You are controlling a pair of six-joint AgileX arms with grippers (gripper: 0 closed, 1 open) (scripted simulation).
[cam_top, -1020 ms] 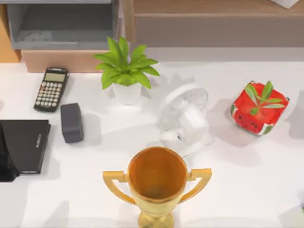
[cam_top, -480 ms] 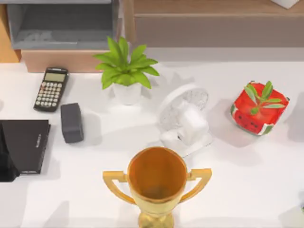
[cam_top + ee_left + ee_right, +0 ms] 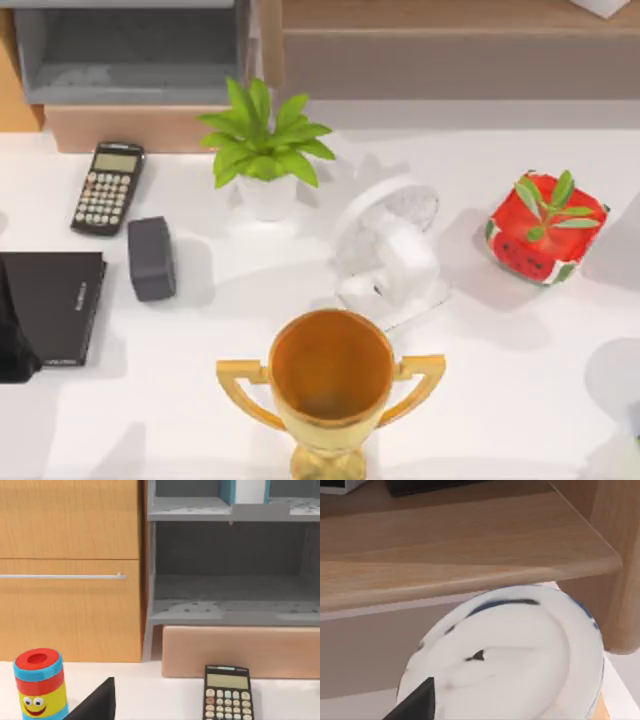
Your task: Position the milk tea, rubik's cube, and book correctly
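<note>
On the white table [image 3: 520, 330], taking things from the biggest down:

- The table carries the one change. A round grey shadow [image 3: 615, 385] has spread near its right edge, where a second ago there was only a thin sliver. I take it that my right arm is moving above that corner. Nothing else on the table has shifted.
- The grey shelf unit [image 3: 230, 595] stands at the back left. The book [image 3: 248, 491] is upright on its upper level, teal covers either side of white page edges, so it looks already placed.
- The wooden shelf [image 3: 445, 545] is at the back right. A white plate [image 3: 510, 650] with a blue rim stands close before it.
- The gold trophy [image 3: 331, 385], white fan [image 3: 388, 250], green plant [image 3: 262, 140] and watermelon pot [image 3: 545, 228] are untouched.
- The black notebook [image 3: 55, 305], calculator [image 3: 108, 186] and grey box [image 3: 151, 257] lie at the left, well apart from the shadow.
- The right gripper [image 3: 417, 702] faces the plate; I cannot tell whether it is open or closed.
- The left gripper [image 3: 96, 704] sits low at the table's left, facing the shelf unit beside a striped smiling canister [image 3: 40, 682]; its state I cannot tell either.
- Where the milk tea and rubik's cube are I cannot tell, so I judge those two steps still open.
</note>
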